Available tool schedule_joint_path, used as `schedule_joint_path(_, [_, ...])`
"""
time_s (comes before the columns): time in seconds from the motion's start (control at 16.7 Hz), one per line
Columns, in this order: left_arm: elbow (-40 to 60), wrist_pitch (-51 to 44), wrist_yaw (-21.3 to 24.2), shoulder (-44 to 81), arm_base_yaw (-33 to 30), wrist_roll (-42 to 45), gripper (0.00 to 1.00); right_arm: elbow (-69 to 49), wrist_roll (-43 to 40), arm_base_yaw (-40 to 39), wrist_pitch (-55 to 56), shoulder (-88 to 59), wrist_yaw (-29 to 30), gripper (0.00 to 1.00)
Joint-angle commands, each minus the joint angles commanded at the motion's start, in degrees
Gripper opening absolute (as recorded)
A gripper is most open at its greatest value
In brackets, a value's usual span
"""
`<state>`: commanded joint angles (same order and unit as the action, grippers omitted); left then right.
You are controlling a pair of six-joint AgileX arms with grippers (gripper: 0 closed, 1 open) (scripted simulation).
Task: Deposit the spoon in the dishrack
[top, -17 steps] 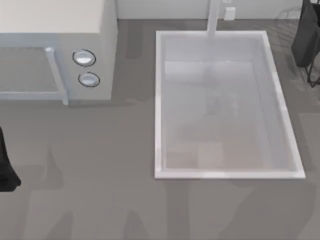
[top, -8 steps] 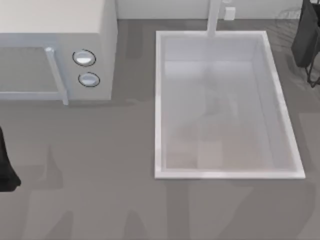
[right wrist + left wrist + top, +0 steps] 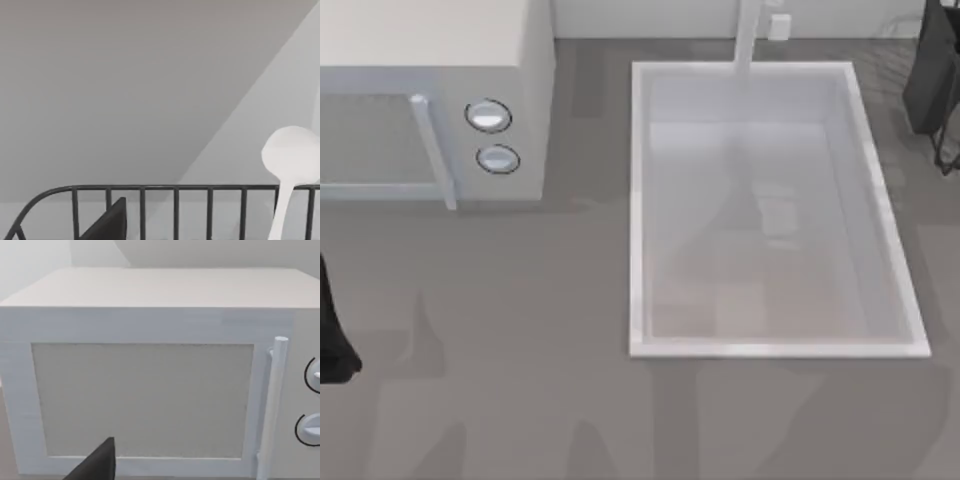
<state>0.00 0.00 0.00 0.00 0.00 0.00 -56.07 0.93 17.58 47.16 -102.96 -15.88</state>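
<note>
One spoon (image 3: 289,165) stands bowl-up at the rack (image 3: 160,210) rail in your right wrist view, where your right gripper (image 3: 932,75) hovers at the table's far right corner; whether it grips the spoon, you cannot tell. Judged from this, you are at the deposit step: next, lower and release inside the one rack. Your left arm sits parked by one microwave (image 3: 150,375) with two knobs (image 3: 488,116).
</note>
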Motion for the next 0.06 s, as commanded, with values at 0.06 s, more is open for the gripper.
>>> schedule_joint_path(0.06, [0.00,0.00,0.00,0.00,0.00,0.00,1.00,0.00,0.00,0.00,0.00,0.00,0.00,1.00])
